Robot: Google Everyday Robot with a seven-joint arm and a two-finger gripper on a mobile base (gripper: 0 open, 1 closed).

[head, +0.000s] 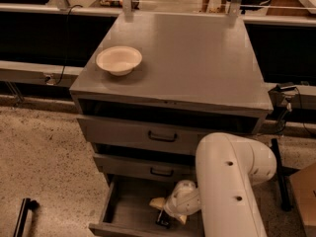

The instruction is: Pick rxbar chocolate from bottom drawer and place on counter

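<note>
Grey metal counter (192,58) topped the drawer cabinet, with a cream bowl (119,59) standing near its left front corner. Speckled floor (44,167) lay to the left. The bottom drawer (129,206) was pulled open, the two shallower drawers above it closed. The dark chocolate bar (162,221) lay on the drawer floor toward the front, right at the gripper (169,212). The gripper was open, not clamped on it. The white arm (227,181) bent down from the lower right, wrist inside the drawer.
</note>
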